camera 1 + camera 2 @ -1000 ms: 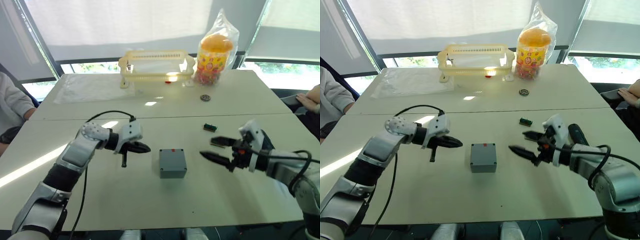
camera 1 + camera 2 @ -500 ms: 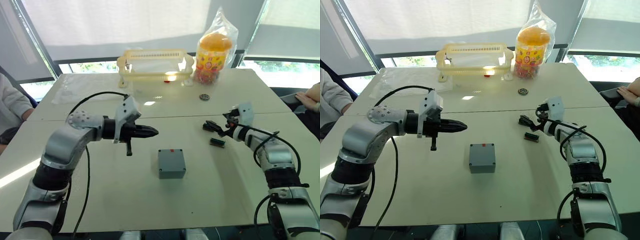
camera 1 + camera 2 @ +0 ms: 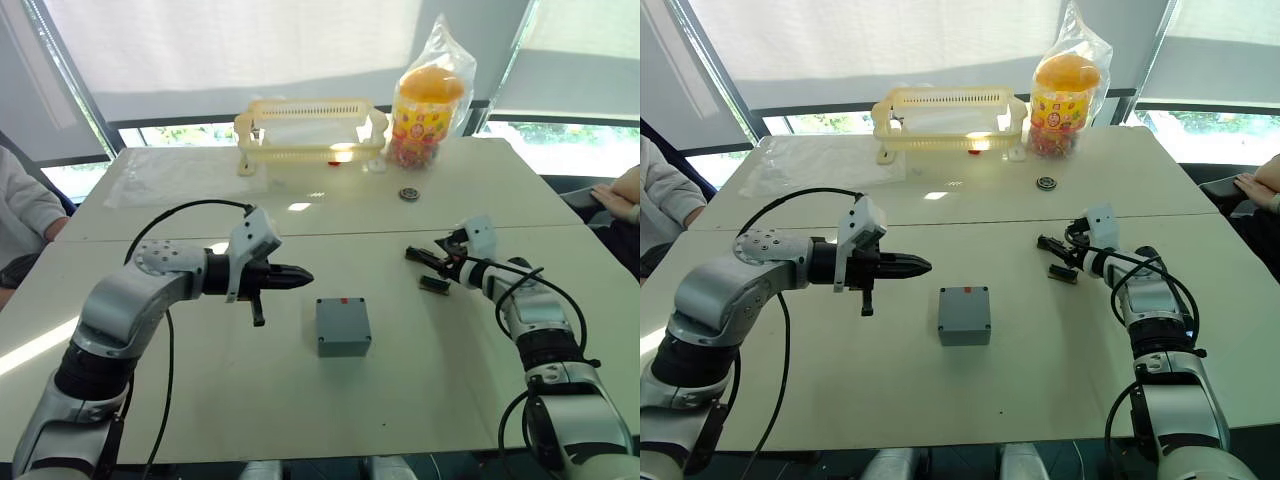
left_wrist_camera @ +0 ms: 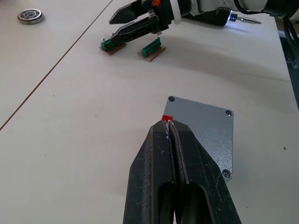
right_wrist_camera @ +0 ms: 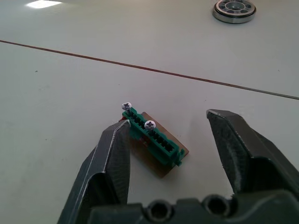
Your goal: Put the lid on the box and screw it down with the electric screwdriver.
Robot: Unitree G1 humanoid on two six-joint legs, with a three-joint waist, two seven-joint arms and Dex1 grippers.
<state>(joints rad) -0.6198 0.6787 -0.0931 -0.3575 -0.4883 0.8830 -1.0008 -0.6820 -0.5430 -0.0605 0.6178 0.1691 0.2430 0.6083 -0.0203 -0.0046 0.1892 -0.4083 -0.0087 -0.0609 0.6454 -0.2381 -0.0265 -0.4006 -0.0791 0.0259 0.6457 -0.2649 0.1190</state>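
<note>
Person's hand [image 3: 618, 200] — cut off.

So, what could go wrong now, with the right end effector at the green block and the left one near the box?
1. The right end effector stands open around a green connector block with two small screws on top; closing may knock them off.
2. The left end effector, shut, points at the box near its red mark; moving forward might slide the box.

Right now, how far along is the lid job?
Done: the lid sits on the box. In hand: left tool shut near the box, right tool open around a green connector. Left: pick up the electric screwdriver near the right tool, drive the corner screws.
</note>
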